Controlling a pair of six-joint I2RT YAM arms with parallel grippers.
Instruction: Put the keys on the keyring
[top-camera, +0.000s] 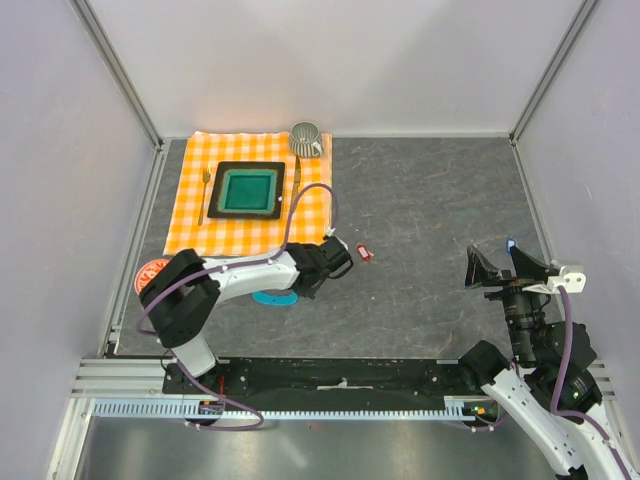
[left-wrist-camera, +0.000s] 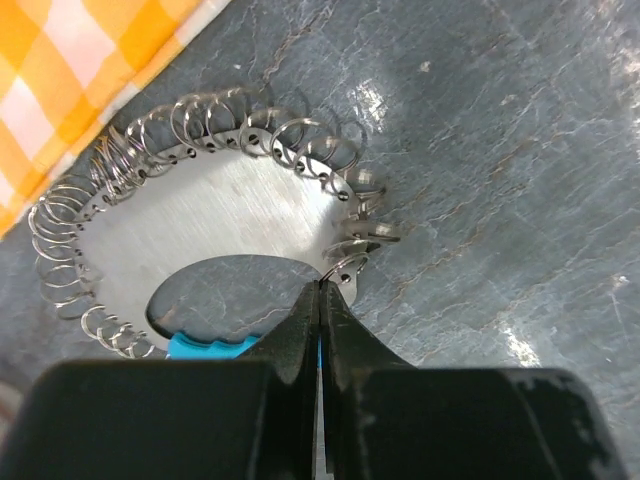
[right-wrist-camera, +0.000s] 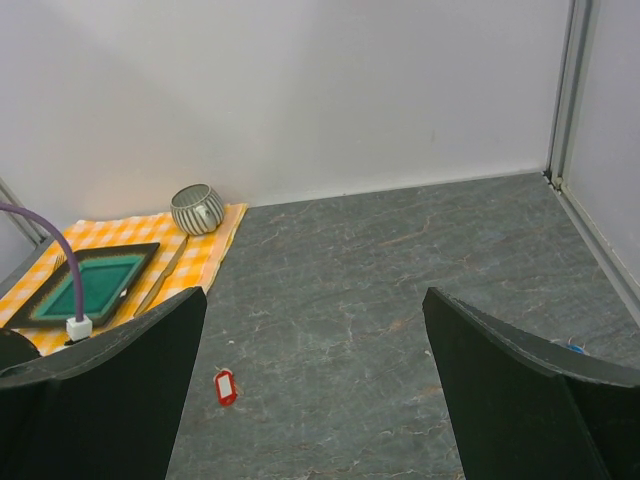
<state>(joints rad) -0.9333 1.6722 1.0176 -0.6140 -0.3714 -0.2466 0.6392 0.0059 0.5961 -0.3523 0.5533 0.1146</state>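
From above, the left hand (top-camera: 337, 262) hangs low over the bench (top-camera: 430, 200), near the red key (top-camera: 365, 253); the right hand (top-camera: 492, 272) gapes wide, empty. Left wrist view: fingers pressed together, tips against the keyring (left-wrist-camera: 230, 215) edge — whether they pinch it, I cannot tell. Right wrist view: red key (right-wrist-camera: 225, 386) lies alone on the bench.

Bright, even light; glare patches on table (left-wrist-camera: 520, 345); left claw (left-wrist-camera: 320, 292) blurred close-up.
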